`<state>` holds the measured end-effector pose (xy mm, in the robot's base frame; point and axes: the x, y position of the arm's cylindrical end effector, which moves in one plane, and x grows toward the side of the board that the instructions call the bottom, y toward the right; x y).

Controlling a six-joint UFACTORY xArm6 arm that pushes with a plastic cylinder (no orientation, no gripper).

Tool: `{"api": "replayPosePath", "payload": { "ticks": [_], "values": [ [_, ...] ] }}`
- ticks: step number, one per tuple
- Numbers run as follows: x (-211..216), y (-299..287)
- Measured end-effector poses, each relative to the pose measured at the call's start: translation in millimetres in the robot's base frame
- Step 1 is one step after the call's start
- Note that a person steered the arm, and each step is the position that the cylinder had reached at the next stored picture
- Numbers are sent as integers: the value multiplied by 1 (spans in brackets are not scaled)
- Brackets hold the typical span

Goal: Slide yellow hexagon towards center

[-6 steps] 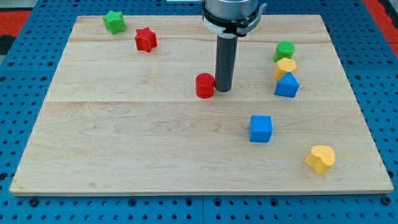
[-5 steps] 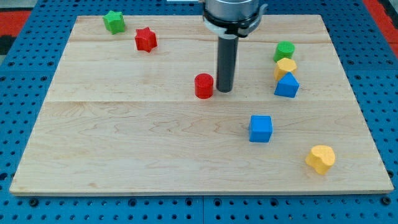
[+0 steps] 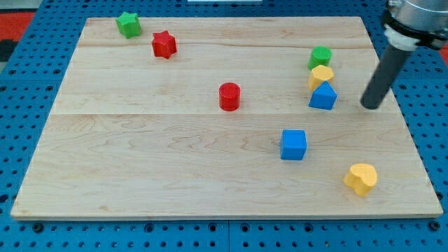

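The yellow hexagon (image 3: 321, 75) sits at the board's right side, wedged between a green cylinder (image 3: 320, 57) above it and a blue triangular block (image 3: 323, 96) below it. My tip (image 3: 372, 106) rests on the board to the right of this cluster, about level with the blue triangle and apart from it. The rod leans up toward the view's top right corner.
A red cylinder (image 3: 229, 96) stands near the board's middle. A blue cube (image 3: 293, 144) lies lower right of it. A yellow heart (image 3: 361, 178) is near the bottom right. A red star (image 3: 164, 45) and a green star (image 3: 128, 24) are at top left.
My tip has left the red cylinder's right side and moved far to the view's right, past the yellow hexagon cluster. The blocks have not moved.
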<state>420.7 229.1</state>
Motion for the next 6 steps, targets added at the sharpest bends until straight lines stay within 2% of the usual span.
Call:
{"api": "replayPosePath", "payload": {
  "ticks": [2,3,5,6],
  "values": [
    [-55,-21],
    [-55,-80],
    [-55,-96],
    [-39,-95]
  ]
}}
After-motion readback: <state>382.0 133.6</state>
